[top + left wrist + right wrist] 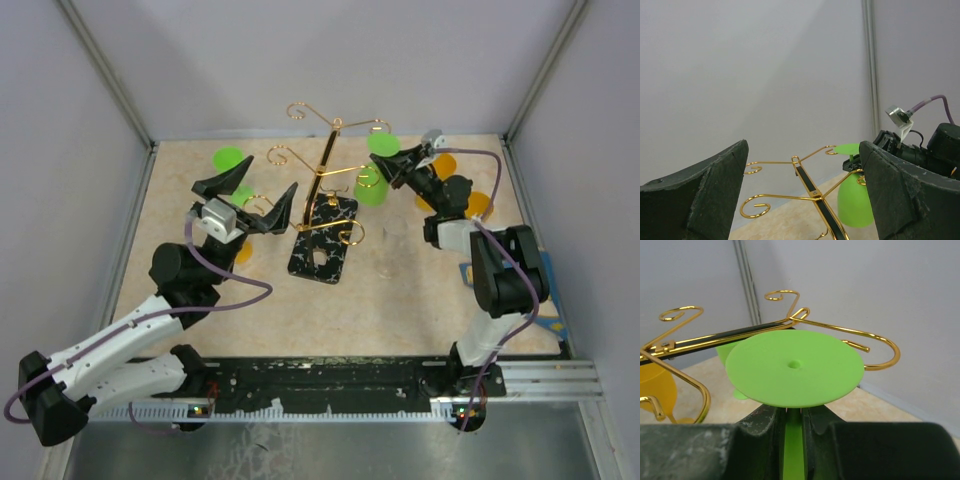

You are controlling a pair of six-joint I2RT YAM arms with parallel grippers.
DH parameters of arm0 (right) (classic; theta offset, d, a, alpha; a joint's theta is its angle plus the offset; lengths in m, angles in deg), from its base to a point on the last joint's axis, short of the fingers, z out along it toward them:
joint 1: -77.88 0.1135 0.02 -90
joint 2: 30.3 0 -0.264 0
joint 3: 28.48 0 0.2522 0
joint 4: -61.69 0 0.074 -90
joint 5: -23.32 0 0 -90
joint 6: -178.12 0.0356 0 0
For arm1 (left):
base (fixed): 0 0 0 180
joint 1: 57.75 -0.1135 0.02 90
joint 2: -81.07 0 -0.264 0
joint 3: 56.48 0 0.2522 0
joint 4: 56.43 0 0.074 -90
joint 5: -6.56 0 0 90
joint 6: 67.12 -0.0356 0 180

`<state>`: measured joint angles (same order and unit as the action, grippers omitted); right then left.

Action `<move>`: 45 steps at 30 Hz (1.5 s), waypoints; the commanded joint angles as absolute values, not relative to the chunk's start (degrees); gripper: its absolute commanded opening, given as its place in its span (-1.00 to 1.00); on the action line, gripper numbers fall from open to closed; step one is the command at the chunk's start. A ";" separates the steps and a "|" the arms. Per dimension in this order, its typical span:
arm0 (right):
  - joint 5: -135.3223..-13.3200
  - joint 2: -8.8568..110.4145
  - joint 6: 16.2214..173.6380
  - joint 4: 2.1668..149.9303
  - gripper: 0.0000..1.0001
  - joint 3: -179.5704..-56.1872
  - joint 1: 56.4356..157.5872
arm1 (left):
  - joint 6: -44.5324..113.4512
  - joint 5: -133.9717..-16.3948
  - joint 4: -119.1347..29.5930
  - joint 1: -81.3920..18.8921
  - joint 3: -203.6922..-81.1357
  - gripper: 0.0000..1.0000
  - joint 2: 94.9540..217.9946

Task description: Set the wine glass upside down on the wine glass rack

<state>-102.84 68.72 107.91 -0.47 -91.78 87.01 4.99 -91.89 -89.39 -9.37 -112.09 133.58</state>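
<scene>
Bright green plastic wine glass, inverted – flat round foot uppermost, bowl hanging below – held up beside the right-hand arms of the tall gold wire wine glass rack, which stands on a black white-veined base near the middle of the beige marbled tabletop. Whether the foot touches the wire cannot be told. The right gripper is clenched on the stem just under the foot; in the right wrist view the bowl is hidden by the fingers. The left gripper hangs left of the rack, jaws spread wide and holding nothing. Counted: one rack, two arms, two green glasses – the second green glass partly hidden behind the left gripper. Orange glass parts show behind the right arm; their number is unclear.
</scene>
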 commanded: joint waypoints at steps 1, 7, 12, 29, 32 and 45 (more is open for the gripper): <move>-108.55 69.89 109.10 -3.97 -1.00 -96.06 85.52 | 5.17 -91.52 -90.14 -9.62 -113.66 0.94 133.83; -110.40 70.20 105.52 -0.25 -1.00 -97.91 85.33 | 4.94 -91.66 -90.42 -9.61 -113.67 0.95 134.37; -112.33 72.49 104.61 2.05 -1.00 -100.65 85.24 | 4.79 -91.75 -90.74 -9.60 -113.66 0.95 134.81; -113.48 77.48 102.88 2.57 -1.00 -105.07 84.93 | 3.85 -92.04 -91.87 -9.68 -113.46 0.95 135.66; -113.53 78.07 102.95 2.44 -1.00 -106.14 84.96 | 3.72 -92.19 -91.95 -9.74 -113.36 0.95 135.93; -116.00 82.74 106.22 -1.60 -1.00 -110.79 85.00 | 2.84 -92.61 -92.21 -9.75 -113.10 0.95 135.86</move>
